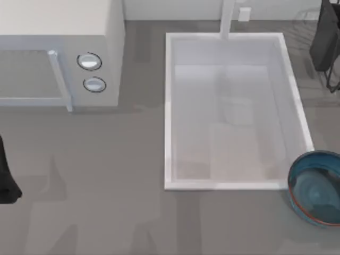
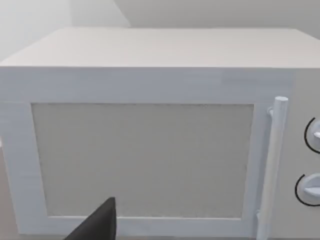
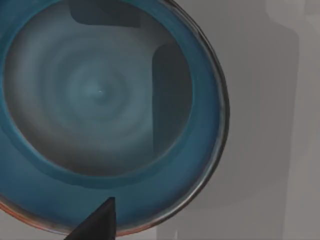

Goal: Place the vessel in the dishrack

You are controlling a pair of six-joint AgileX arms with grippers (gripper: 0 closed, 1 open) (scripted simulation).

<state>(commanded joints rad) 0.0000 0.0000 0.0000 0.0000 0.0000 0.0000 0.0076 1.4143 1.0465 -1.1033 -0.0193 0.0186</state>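
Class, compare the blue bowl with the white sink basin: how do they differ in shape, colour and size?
Shape: the bowl is round, while the sink basin is rectangular. Colour: the bowl is teal-blue with a reddish-brown rim; the sink basin is plain white. Size: the bowl is far smaller than the sink basin beside it. Both are open-topped and hold nothing.

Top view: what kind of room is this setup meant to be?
Most likely a rendered kitchen counter: a white microwave with two knobs, a white sink basin, and a wire dishrack at the right edge, with a blue bowl nearby.
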